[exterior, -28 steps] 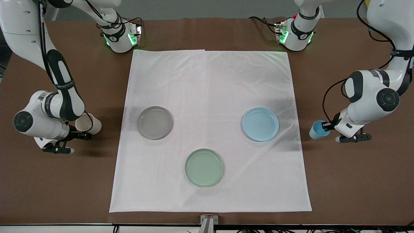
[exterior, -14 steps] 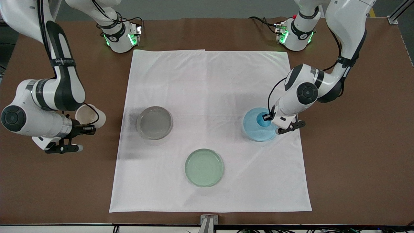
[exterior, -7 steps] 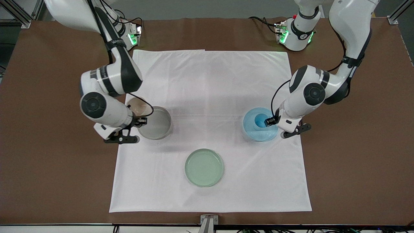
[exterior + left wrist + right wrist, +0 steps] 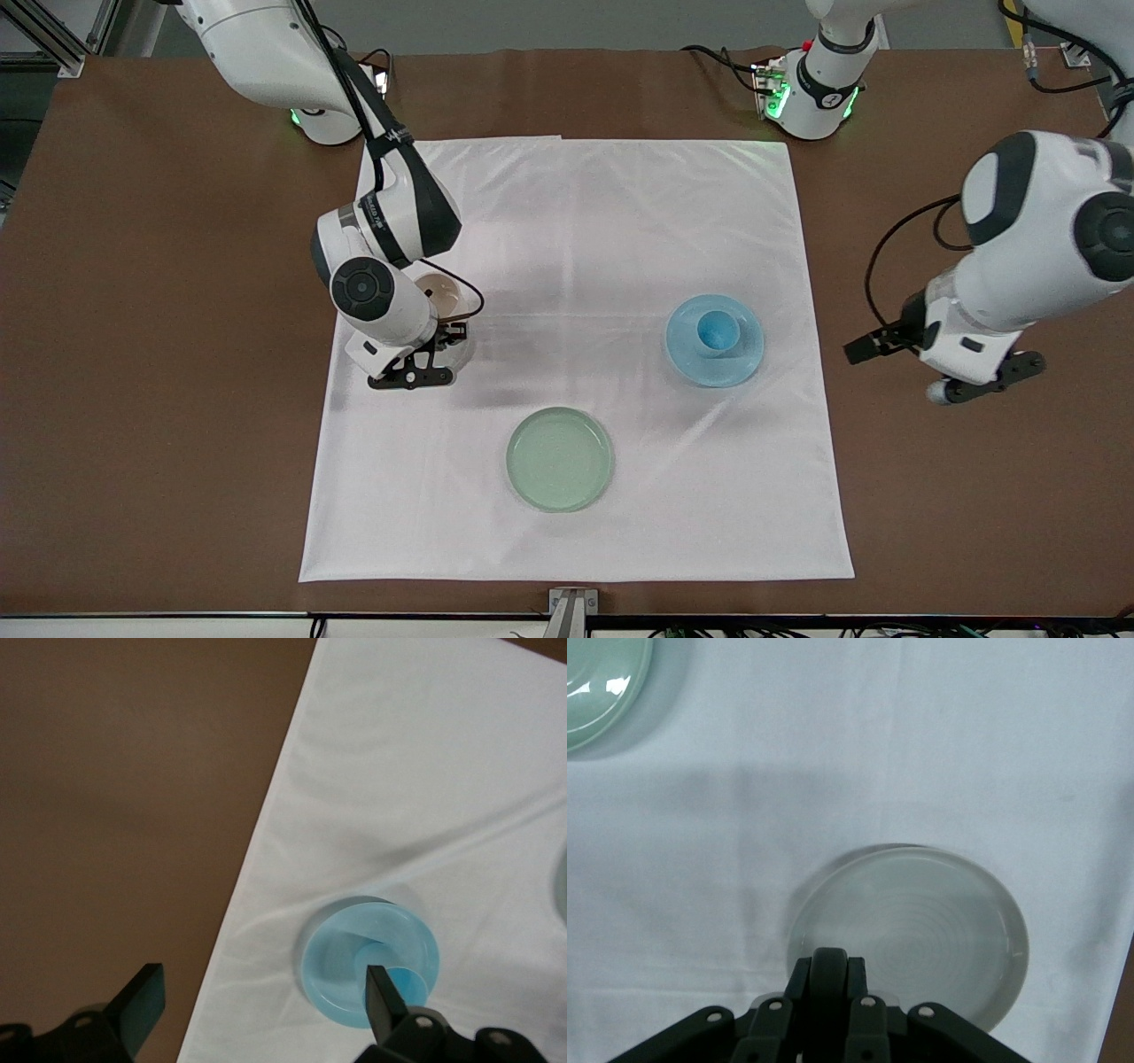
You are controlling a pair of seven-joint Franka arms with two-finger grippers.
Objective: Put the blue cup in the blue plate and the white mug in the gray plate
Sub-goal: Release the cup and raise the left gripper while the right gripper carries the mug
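The blue cup point(image 4: 718, 330) stands upright in the blue plate point(image 4: 687, 354), free of any gripper. Both also show in the left wrist view, the cup point(image 4: 400, 979) in the plate point(image 4: 337, 961). My left gripper point(image 4: 864, 347) is open and empty over the brown table beside the cloth, and in its wrist view point(image 4: 261, 1001) the fingers stand wide apart. My right gripper point(image 4: 446, 332) is shut on the white mug point(image 4: 440, 299) by its dark handle point(image 4: 830, 979), over the gray plate point(image 4: 921, 930). In the front view the gray plate point(image 4: 464, 347) is mostly hidden under that gripper.
A pale green plate point(image 4: 559, 458) lies on the white cloth point(image 4: 576, 221), nearer to the front camera than the other two plates; its edge shows in the right wrist view point(image 4: 602, 682). Brown table point(image 4: 974, 496) surrounds the cloth.
My right arm carried the white mug from the brown table to over the gray plate. My left gripper let go of the blue cup in the blue plate and drew back off the cloth.
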